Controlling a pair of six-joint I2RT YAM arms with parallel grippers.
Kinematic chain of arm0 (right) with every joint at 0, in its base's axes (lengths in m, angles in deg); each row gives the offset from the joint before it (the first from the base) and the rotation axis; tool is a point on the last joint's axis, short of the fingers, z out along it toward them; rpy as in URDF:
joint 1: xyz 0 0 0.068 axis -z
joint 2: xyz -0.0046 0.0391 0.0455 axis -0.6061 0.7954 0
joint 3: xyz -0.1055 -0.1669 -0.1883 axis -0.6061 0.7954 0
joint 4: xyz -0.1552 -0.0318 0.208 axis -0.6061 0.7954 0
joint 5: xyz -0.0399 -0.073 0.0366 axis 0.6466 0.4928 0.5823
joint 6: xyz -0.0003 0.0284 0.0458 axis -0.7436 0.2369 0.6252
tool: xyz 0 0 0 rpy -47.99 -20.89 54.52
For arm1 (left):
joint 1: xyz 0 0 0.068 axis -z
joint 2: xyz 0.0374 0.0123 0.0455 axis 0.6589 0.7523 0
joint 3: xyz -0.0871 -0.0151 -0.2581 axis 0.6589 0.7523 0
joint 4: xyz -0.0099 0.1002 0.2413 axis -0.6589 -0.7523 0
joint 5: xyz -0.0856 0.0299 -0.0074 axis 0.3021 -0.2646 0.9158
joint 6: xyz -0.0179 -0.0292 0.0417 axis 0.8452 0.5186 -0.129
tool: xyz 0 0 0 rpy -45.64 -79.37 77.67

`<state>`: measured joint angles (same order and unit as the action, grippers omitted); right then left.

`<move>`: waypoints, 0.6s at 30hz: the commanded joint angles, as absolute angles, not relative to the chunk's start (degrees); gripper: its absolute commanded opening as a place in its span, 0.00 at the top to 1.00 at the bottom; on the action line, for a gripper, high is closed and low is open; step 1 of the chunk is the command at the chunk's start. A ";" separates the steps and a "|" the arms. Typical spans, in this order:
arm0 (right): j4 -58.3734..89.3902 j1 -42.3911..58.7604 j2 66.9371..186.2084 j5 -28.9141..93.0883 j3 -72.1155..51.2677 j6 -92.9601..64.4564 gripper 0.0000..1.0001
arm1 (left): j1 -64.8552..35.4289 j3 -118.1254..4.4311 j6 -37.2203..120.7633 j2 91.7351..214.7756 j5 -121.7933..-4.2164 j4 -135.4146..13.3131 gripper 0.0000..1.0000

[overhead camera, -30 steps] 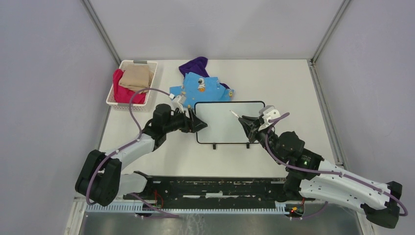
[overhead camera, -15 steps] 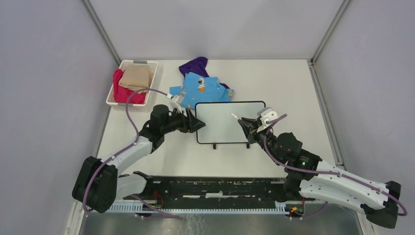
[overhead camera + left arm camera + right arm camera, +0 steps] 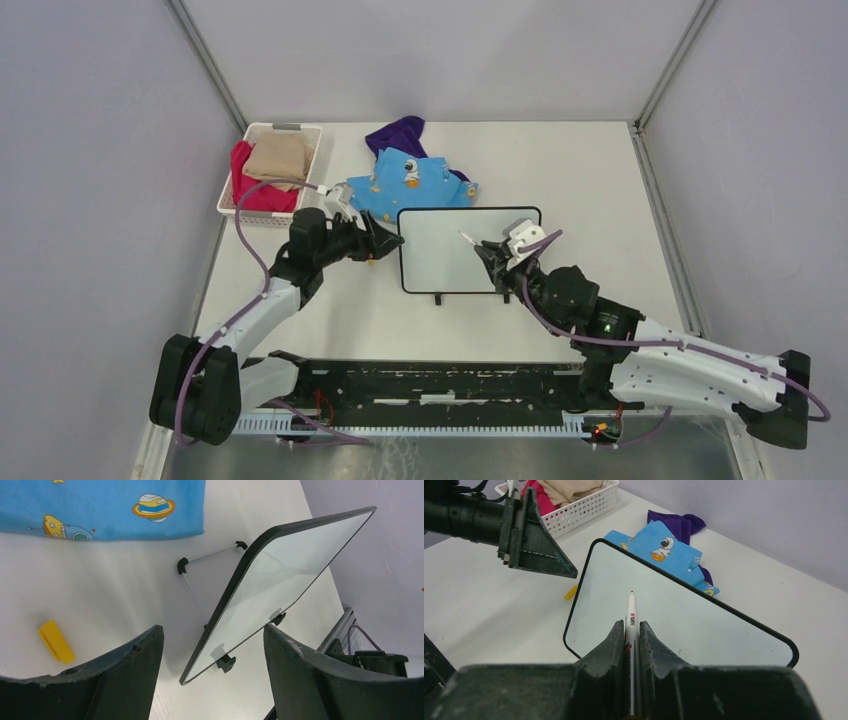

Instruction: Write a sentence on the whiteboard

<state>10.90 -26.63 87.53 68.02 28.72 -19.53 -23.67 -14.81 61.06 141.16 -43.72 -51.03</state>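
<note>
Fig. Whiteboard [image 3: 445, 262] stands tilted on black feet, mid-desk. L gripper [image 3: 385, 243] is spread, just beside the board's left edge. R gripper [image 3: 487, 254] pinches a white marker [image 3: 631, 622], tip pointing at the board face; contact unclear. Red barrel lettering is illegible.

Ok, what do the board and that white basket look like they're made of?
The board has a smooth, glossy white face that shows reflections, set in a thin black frame, probably plastic. The basket looks like matte white moulded plastic: its walls carry regular rows of small holes.
</note>
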 commanded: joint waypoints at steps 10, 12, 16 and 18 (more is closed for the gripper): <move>4.77 -40.07 100.79 93.83 22.65 -24.94 1.00 | -26.45 -17.06 65.81 149.96 -27.37 -33.41 0.23; 3.36 -40.03 101.61 93.58 23.18 -24.73 1.00 | -26.61 -17.17 66.15 151.35 -26.30 -32.89 0.25; 1.28 -40.03 102.93 91.18 23.94 -23.30 1.00 | -26.62 -17.24 65.78 152.81 -25.59 -32.48 0.29; 0.81 -40.03 103.48 89.51 24.06 -22.45 1.00 | -26.71 -17.46 65.13 153.94 -25.43 -32.52 0.30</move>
<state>5.24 -39.59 102.90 89.20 24.83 -23.92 -26.36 -15.90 64.34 152.65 -28.39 -36.54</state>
